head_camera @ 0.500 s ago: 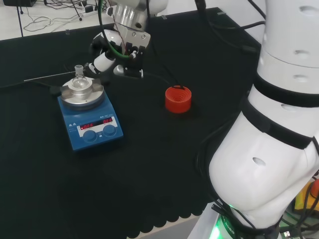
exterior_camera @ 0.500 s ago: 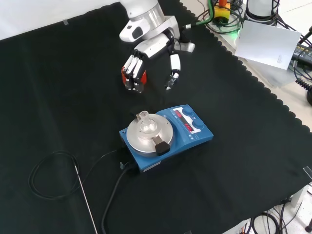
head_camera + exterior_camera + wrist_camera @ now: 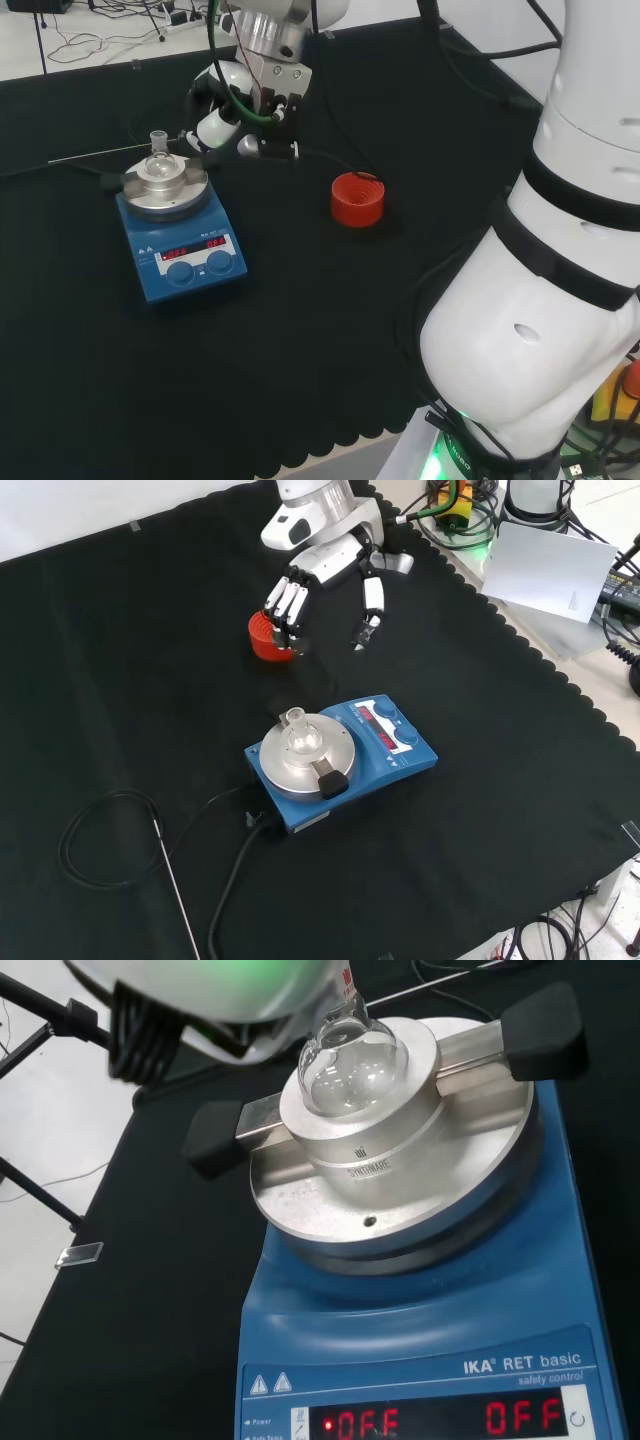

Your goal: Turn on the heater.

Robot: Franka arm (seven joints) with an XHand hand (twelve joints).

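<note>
The heater [image 3: 182, 240] [image 3: 345, 758] [image 3: 430, 1310] is a blue hotplate with a round metal block on top and a lit red display. A small clear round flask [image 3: 158, 160] [image 3: 298, 733] [image 3: 352, 1055] sits in the block. Two blue knobs [image 3: 398, 730] are on its front panel. My hand [image 3: 222, 110] [image 3: 325, 585] hovers in the air beyond the heater, open with its fingers pointing down and relaxed, touching nothing. In the front view it hangs above and behind the heater, next to the red ring.
A red ribbed ring stand [image 3: 357, 199] [image 3: 266, 638] sits on the cloth near the hand. A thin metal probe with a black cable [image 3: 105, 840] lies at the front view's lower left. The heater's power cord [image 3: 235, 880] runs off its rear.
The hand has lifted and drawn back from the heater, toward the right in the head view and up in the front view. The heater and flask stay put.
</note>
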